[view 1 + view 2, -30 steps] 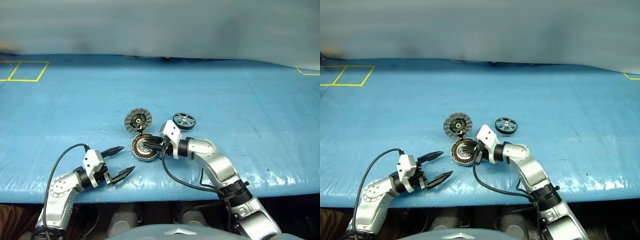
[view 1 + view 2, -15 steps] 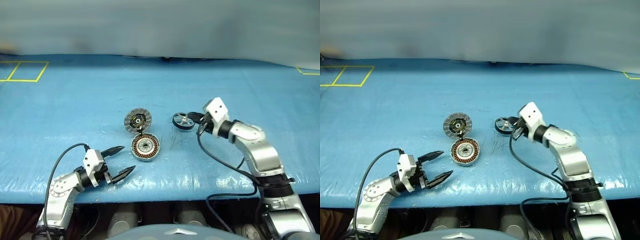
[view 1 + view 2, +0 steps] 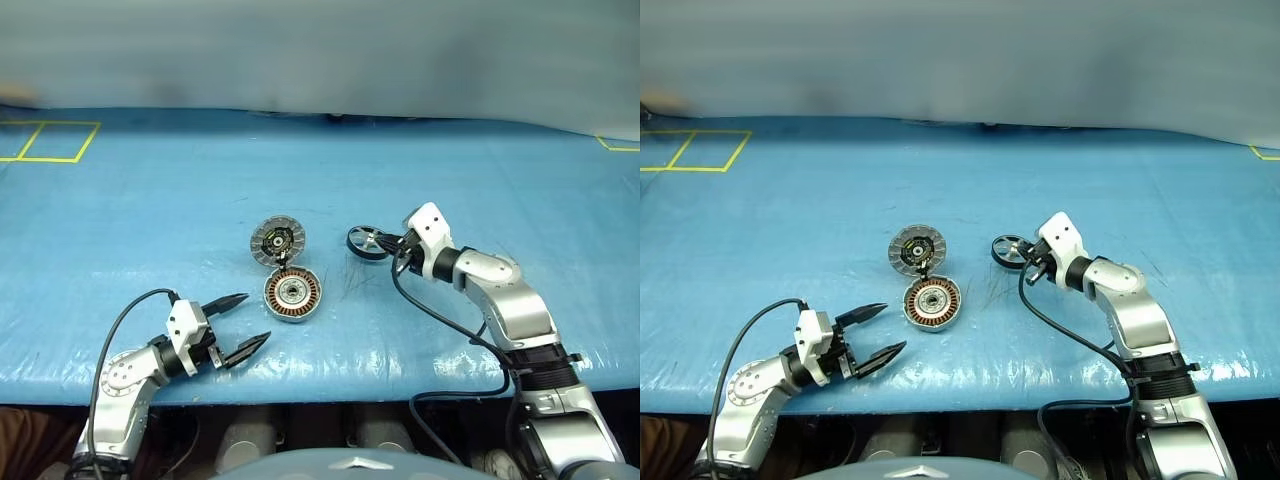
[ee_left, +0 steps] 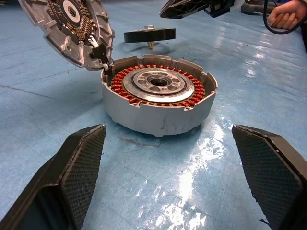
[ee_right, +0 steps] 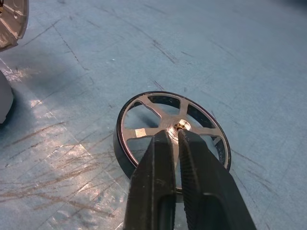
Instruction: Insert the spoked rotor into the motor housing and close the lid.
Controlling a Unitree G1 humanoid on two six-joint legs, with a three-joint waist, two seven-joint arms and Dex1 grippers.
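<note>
Right gripper (image 5: pixel 173 136): two black fingers nearly together, a thin slit between them, tips poised over the hub of the spoked rotor (image 5: pixel 172 136). Nothing held; whether the tips touch the hub, I cannot tell. Rotor lies tilted on the blue table (image 3: pixel 480 180), right of centre, well back from the near edge, apart from the other parts.

Left gripper (image 4: pixel 168 177): fingers spread wide, empty, hovering low by the near edge left of centre, aimed at the motor housing (image 4: pixel 158 100).

Step in hand, as I judge it: taking up the rotor. To do it well, part the fingers enough to straddle a spoke or the rim, not the hub, and close squarely so the ring lifts level. A hub pinch looks slippery, and the ring could tip.

Motor housing sits near the table's middle, open. Inside: copper windings ringing a pale steel centre. No rotor in it. The lid (image 4: pixel 67 26) stands tilted up at the housing's far side, touching the rim, inner face showing. Entry from above looks clear.
</note>
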